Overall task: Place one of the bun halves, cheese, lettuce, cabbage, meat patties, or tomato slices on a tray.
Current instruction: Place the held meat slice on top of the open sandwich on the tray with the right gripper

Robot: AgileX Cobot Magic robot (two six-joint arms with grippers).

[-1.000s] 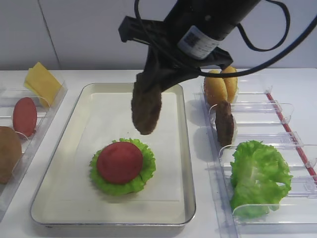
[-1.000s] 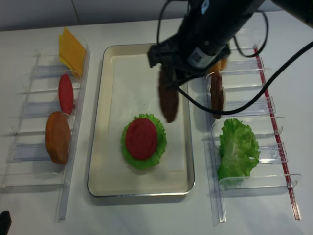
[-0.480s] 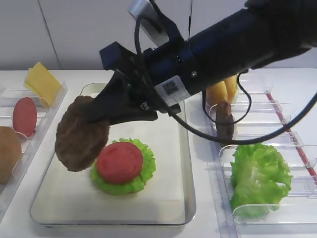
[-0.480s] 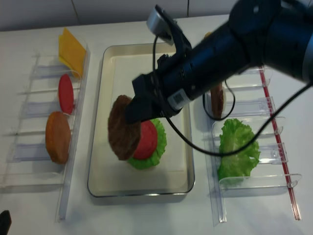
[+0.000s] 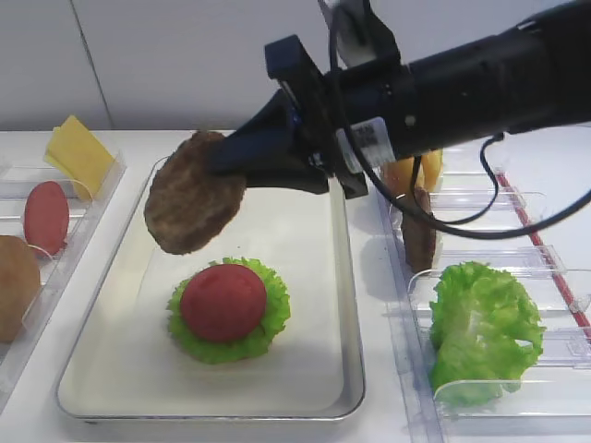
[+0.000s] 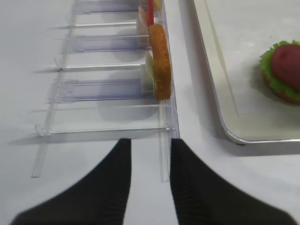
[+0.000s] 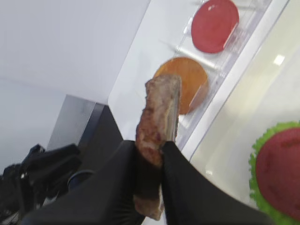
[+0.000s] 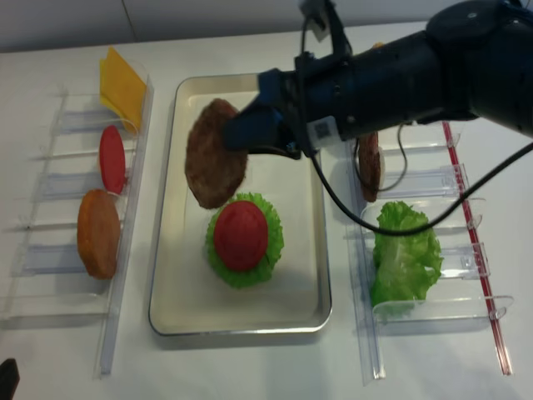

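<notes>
**Item: meat patty, in transit over tray**

Location: one of the meat patties hangs in the air above the far-left part of the tray, clear of the tomato slice resting on lettuce there. A second patty stands on edge in the right-hand rack.

Tool status: right tool clamped narrow on the patty's rim. Left tool parted, holding nothing, low over the worktop beside the left rack.

Handling, judged: looks light and stiff, since it keeps flat when held by one edge. Rough surface should resist slipping. An edge pinch suits it.
</notes>
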